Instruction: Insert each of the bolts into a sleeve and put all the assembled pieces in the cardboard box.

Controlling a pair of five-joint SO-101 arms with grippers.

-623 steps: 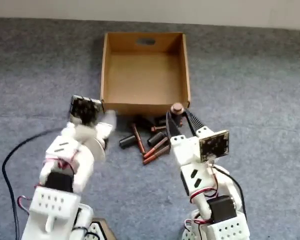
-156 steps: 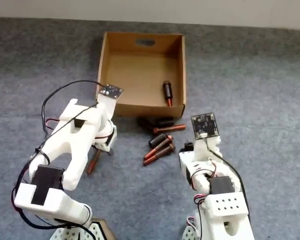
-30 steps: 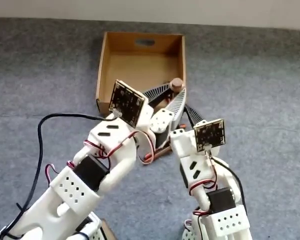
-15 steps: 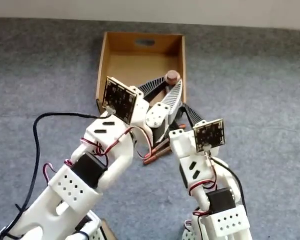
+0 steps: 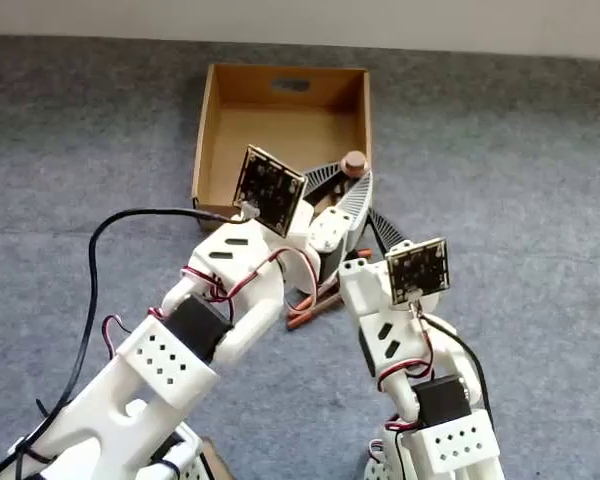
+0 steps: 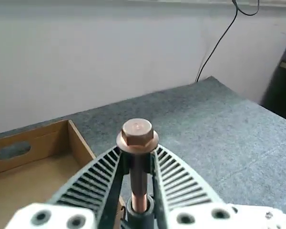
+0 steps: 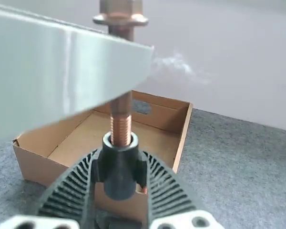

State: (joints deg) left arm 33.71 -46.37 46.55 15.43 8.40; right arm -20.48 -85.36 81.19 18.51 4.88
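Note:
A copper bolt stands upright with my left gripper shut on its shaft just under the hexagonal head. Its lower end sits in the mouth of a black sleeve, on which my right gripper is shut from both sides. In the high view the bolt and left gripper hang over the near right corner of the cardboard box, with the right gripper just under them. The left arm reaches across in front of the box.
Loose copper bolts lie on the grey carpet between the two arms, partly hidden under the left arm. The box's near wall stands just beyond the sleeve. A black cable trails from the left arm.
Over the last second the left gripper drifted slightly toward the box with the bolt and came back, and its wrist turned. The right arm kept still.

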